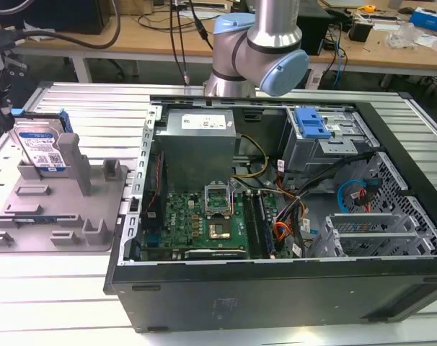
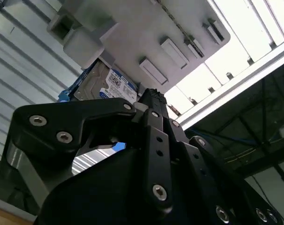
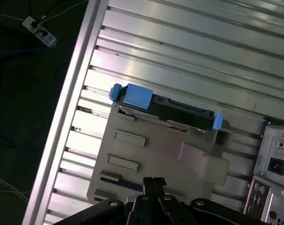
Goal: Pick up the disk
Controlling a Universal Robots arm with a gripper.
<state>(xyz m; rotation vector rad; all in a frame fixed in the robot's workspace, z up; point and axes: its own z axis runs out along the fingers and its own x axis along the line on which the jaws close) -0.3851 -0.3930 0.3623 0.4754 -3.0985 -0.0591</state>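
Right, disk [image 1: 40,148] stands on edge in the grey tray [image 1: 31,216], upper left of the exterior view; gripper [image 3: 153,182] hovers clear, closed and empty, so I'd open wide and square up across its flat faces, avoiding the blue rails [image 3: 138,97].

In the exterior view, an opened computer case [image 1: 276,303] is laid on the tabletop [image 1: 60,288]. A moulded tray [image 1: 38,216] is set at nine o'clock of it, just beside its wall. The disk [image 1: 42,148] is stood on edge in the tray's eleven o'clock corner, just behind an upright post [image 1: 73,162]. The robot arm [image 1: 265,43] is mounted at twelve o'clock, behind the case. Inside the case, the power supply [image 1: 200,144] is placed at eleven o'clock, the motherboard [image 1: 197,220] at seven and the drive caddy [image 1: 311,122] at one.
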